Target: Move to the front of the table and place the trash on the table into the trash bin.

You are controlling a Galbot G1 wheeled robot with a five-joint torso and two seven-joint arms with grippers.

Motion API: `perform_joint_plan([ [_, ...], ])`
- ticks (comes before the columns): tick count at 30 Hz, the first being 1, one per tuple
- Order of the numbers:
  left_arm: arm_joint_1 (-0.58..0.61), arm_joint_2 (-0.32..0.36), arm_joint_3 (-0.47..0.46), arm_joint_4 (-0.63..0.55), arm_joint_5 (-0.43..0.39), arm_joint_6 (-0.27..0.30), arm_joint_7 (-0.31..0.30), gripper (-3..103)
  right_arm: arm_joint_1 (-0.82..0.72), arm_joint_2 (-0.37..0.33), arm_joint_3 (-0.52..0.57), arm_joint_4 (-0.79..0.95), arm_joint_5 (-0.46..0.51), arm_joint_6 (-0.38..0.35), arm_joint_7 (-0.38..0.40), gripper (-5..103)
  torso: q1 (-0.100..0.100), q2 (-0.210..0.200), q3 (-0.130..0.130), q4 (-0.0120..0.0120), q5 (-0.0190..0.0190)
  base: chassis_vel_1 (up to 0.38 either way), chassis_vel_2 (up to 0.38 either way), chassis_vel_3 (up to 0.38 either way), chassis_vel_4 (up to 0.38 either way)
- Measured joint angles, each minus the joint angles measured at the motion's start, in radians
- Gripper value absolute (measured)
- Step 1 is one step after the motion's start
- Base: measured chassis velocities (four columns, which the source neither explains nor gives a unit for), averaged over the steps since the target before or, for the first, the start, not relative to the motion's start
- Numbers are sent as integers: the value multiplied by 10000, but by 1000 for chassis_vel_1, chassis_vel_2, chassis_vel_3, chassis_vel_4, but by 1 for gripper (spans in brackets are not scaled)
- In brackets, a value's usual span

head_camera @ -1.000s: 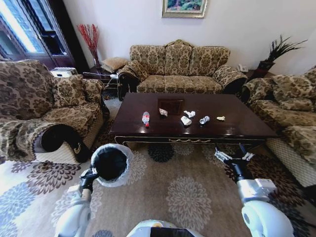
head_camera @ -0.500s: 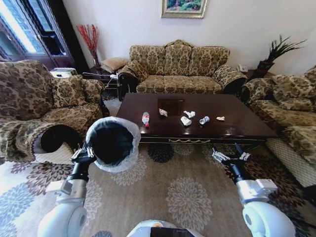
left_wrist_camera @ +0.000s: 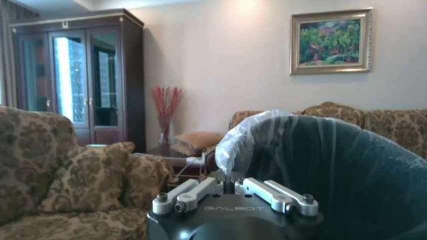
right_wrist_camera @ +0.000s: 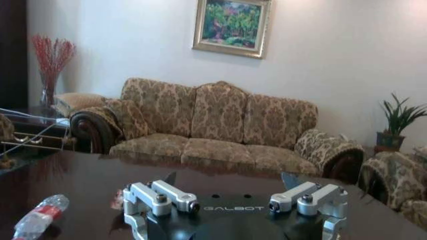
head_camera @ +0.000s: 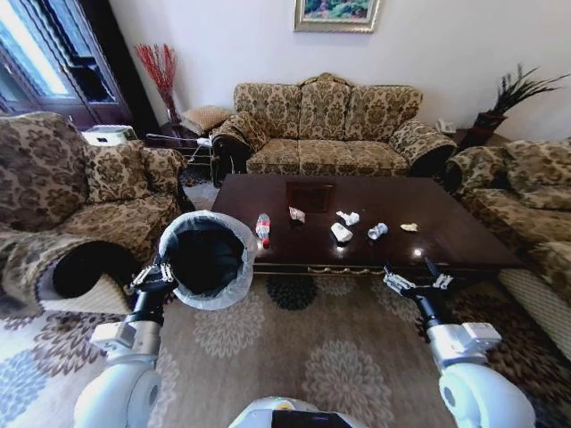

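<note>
- Two grippers up: left gripper (head_camera: 161, 275) pinches bin (head_camera: 207, 259) rim, now lifted mid-left beside table (head_camera: 446, 234);
- right gripper (head_camera: 417, 283) spread, lower right; trash (head_camera: 342, 232) untouched, so placing hasn't begun.

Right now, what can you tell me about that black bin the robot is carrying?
The bin is small, round and black, lined with a translucent white plastic bag folded over its rim. It looks empty. The left end effector holds it by the rim, off the floor and tilted so its mouth faces the head camera. It hangs beside the armchair, near the table's left front corner.
</note>
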Motion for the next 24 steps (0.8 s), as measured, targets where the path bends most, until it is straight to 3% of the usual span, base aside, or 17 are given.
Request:
perform_joint_plan([
  [12, -1, -180, 66, 188, 129, -15, -3, 3, 436, -227, -197, -477, 275, -115, 53, 100, -22, -13, -17, 5, 7, -26, 46, 45, -14],
  [20, -572, 314, 288, 739, 104, 30, -67, 3, 1246, -740, -703, -1084, 723, -303, 181, 100, -12, -46, -19, 5, 5, 72, 51, 51, 61],
  [22, -756, 452, 325, 1005, 110, 24, -74, 3, 1650, -1086, -1092, -1548, 965, -314, 301, 100, -9, -47, -19, 1, 5, 51, 93, 93, 62],
  [24, -726, 453, 235, 1129, 94, -82, -120, 3, 2390, -1472, -1848, -2232, 1275, -333, 500, 100, -11, -47, -20, 13, 5, 45, 78, 51, 61],
])
